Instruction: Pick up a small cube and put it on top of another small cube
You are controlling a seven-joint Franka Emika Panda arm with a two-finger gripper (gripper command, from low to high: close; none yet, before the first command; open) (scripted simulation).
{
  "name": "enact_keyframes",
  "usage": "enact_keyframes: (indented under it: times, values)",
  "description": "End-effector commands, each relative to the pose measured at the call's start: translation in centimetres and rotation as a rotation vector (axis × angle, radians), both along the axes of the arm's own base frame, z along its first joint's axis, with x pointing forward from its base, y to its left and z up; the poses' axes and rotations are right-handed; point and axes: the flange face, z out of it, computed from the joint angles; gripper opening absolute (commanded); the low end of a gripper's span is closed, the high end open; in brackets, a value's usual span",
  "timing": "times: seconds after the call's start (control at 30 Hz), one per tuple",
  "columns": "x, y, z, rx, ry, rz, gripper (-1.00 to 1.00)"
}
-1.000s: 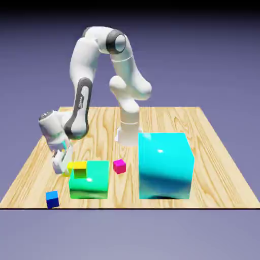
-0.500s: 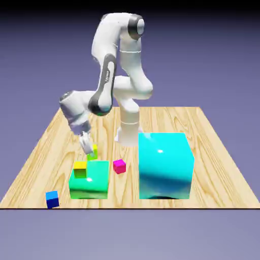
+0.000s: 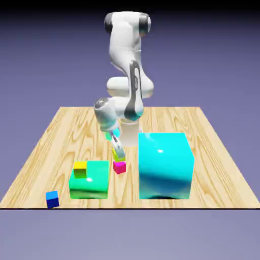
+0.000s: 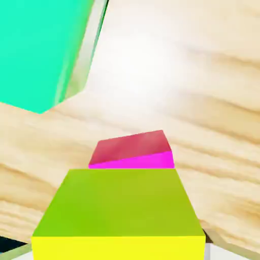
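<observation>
- Holding: gripper (image 3: 119,154) closed on the lime-yellow small cube (image 3: 117,157), one finger at either side of it in the hand view, where the cube fills the lower middle
- Gripper tilted, not plumb; its fingers slope down toward the exterior view's right
- Magenta cube (image 3: 120,167) close to the gripped cube and just below it in the exterior view; in the hand view it shows directly beyond the gripped cube, its lower part hidden. Contact between the two: cannot tell
- Green block (image 3: 90,189): from the hand, toward the exterior view's left and nearer that camera; the olive-sided yellow cube (image 3: 80,169) appears over its upper left part, contact unclear
- Blue cube (image 3: 52,199): farther from the hand than the green block, same side, near the front edge of the wooden table (image 3: 218,193)
- Large cyan block (image 3: 165,165): near the hand, on the exterior view's right of it, standing well taller than the magenta cube
- White arm (image 3: 126,45) rises behind the hand and bends down to it
- Hand view, upper left corner: part of a green-turquoise block, beyond the gripped cube and off to one side
</observation>
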Motion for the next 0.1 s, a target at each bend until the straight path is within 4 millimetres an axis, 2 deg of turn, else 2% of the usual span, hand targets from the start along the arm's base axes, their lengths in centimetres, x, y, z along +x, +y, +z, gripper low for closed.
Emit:
enact_keyframes:
  times: [0.0,0.03,0.07]
  values:
    - [0.00,0.04,0.00,0.000,0.000,0.001,1.00]
    - [0.00,0.04,0.00,0.000,0.000,0.001,1.00]
    - [0.22,-0.08,0.90,0.005,-0.002,0.002,1.00]
